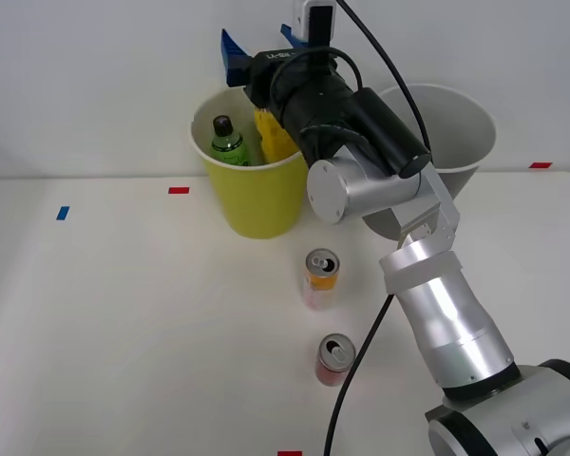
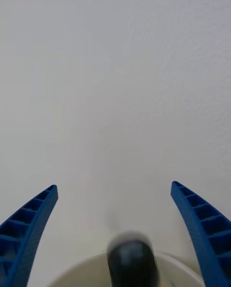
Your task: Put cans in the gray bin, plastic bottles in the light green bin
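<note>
My right gripper (image 1: pixel 261 43) hangs open above the back of the light green bin (image 1: pixel 256 214), and its blue fingers hold nothing. Inside that bin a green plastic bottle (image 1: pixel 228 142) with a black cap stands beside a yellow-labelled bottle (image 1: pixel 274 138). The wrist view shows my gripper (image 2: pixel 114 187) spread wide over a blurred black cap (image 2: pixel 131 263) and the bin's pale rim (image 2: pixel 86 264). The gray bin (image 1: pixel 461 123) stands to the right, partly behind my arm. An orange-and-pale can (image 1: pixel 320 278) and a shorter red can (image 1: pixel 333 360) stand upright on the table in front of the bins.
The two bins sit side by side against a white wall. My arm's black cable (image 1: pixel 356 356) hangs close to the right of the red can. Small red and blue tape marks (image 1: pixel 179 190) dot the white table.
</note>
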You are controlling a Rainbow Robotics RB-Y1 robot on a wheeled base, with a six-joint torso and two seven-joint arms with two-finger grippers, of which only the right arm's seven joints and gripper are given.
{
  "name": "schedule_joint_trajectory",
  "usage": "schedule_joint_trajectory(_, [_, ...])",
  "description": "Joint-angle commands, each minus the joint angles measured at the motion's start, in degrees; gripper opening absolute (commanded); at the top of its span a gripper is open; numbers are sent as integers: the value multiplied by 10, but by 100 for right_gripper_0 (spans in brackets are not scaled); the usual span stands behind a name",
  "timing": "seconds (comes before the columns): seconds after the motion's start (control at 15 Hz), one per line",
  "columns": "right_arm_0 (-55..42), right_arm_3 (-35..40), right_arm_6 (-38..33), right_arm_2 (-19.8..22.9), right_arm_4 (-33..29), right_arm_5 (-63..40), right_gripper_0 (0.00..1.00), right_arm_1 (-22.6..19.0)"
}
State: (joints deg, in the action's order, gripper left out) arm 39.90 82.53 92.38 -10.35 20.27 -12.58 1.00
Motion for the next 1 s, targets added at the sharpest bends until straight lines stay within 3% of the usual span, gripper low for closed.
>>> schedule_joint_trajectory(0.07, [0, 0, 2, 0, 0, 3, 100, 0])
schedule_joint_trajectory(1.0, [0, 1, 2, -13, 6, 26, 100, 0])
